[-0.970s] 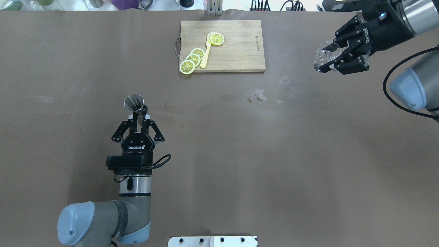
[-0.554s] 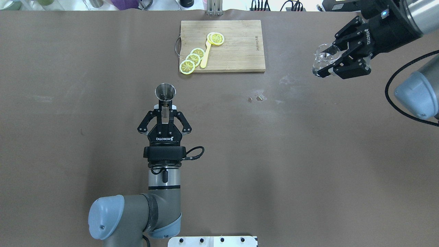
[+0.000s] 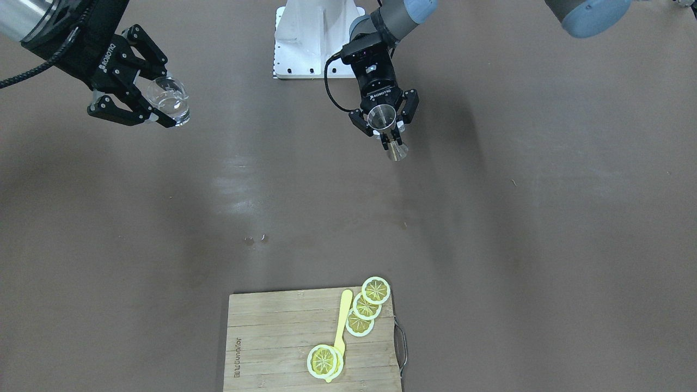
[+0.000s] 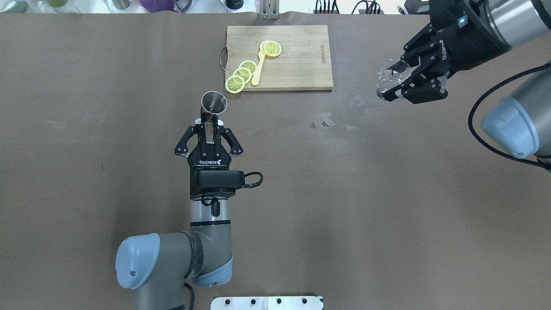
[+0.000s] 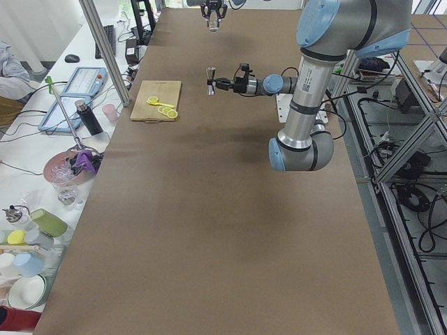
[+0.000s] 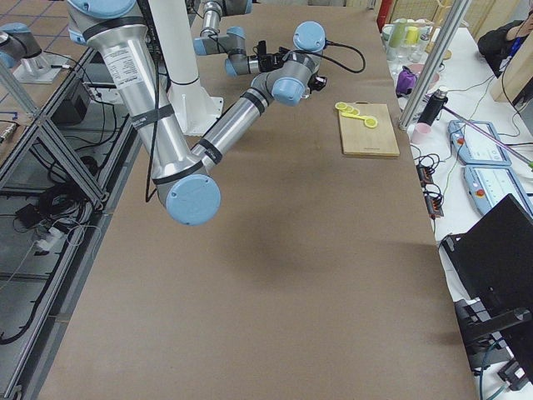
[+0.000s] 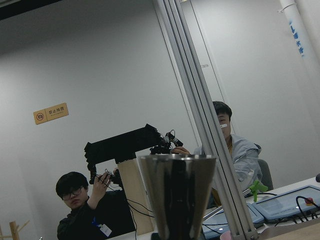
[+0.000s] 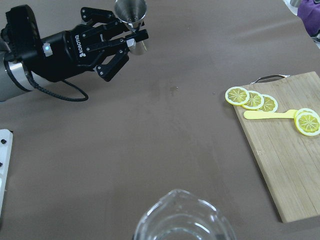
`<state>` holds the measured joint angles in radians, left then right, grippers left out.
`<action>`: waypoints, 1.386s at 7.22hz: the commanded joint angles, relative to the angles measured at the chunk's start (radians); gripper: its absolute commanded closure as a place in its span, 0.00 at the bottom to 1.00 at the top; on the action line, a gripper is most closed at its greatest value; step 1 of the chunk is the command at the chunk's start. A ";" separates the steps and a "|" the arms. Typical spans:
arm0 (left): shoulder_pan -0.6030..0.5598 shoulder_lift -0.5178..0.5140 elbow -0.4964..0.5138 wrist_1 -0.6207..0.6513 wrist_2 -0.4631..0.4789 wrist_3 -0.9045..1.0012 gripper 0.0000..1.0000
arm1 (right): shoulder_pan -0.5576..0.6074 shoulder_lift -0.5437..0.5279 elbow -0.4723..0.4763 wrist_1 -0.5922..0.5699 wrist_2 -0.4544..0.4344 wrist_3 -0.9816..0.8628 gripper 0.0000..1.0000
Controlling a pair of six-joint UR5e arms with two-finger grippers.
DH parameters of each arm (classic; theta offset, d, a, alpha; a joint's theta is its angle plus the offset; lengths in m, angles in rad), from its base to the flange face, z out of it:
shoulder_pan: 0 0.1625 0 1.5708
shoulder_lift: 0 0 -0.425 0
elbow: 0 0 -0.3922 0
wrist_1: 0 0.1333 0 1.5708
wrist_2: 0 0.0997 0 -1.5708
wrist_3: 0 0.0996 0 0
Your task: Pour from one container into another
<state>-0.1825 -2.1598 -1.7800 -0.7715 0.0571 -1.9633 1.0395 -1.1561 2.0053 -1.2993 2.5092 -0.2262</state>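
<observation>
The steel jigger (image 4: 214, 102) hangs upright above the table's left-centre, and my left gripper (image 4: 210, 122) is shut on its narrow waist. The front-facing view shows the same jigger (image 3: 381, 116) in that gripper (image 3: 387, 136). In the left wrist view its upper cone (image 7: 176, 195) fills the bottom centre. The small clear glass (image 4: 388, 76) is held in the air at the far right, with my right gripper (image 4: 398, 82) shut on it. The glass (image 3: 170, 101) leans slightly. Its rim (image 8: 182, 220) shows at the bottom of the right wrist view, apart from the jigger (image 8: 131, 10).
A wooden cutting board (image 4: 301, 64) lies at the far centre with lemon slices (image 4: 241, 74) and a yellow stick on it. Small bits of debris (image 4: 323, 123) sit on the brown table between the arms. Cups and cables line the far edge.
My left arm has carried the jigger to the right and farther from the base. My right gripper has shifted left with the glass.
</observation>
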 commanded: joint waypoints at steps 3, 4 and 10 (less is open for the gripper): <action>-0.074 -0.127 0.184 0.000 0.000 0.006 1.00 | -0.079 0.105 0.020 -0.245 -0.058 -0.087 1.00; -0.104 -0.136 0.200 0.001 -0.006 0.006 1.00 | -0.082 0.131 0.020 -0.318 -0.059 -0.117 1.00; -0.078 -0.199 0.249 -0.011 0.000 0.006 1.00 | -0.085 0.194 0.015 -0.497 -0.069 -0.202 1.00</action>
<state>-0.2694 -2.3475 -1.5319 -0.7743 0.0559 -1.9213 0.9558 -0.9614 2.0230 -1.7894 2.4394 -0.4271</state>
